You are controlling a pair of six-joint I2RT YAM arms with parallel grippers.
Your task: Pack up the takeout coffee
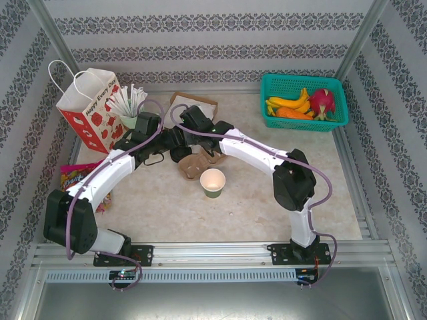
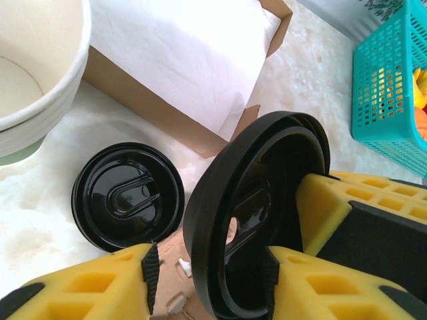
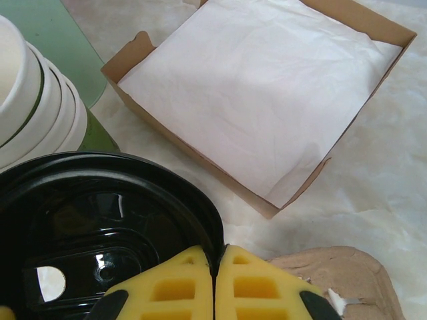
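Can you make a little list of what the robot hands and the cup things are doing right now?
left gripper: open, the upright lid between its jaws
right gripper: shut on the rim of a lid
flat lid: lying flat, untouched
open cup: upright, no lid on
paper bag: upright at the far left

L arm & R arm both arch inward, wrists meeting over the table nr its far edge; R gripper pinched tight on black lid rim, L gripper fingers straddling it, part-spread w/ a gap
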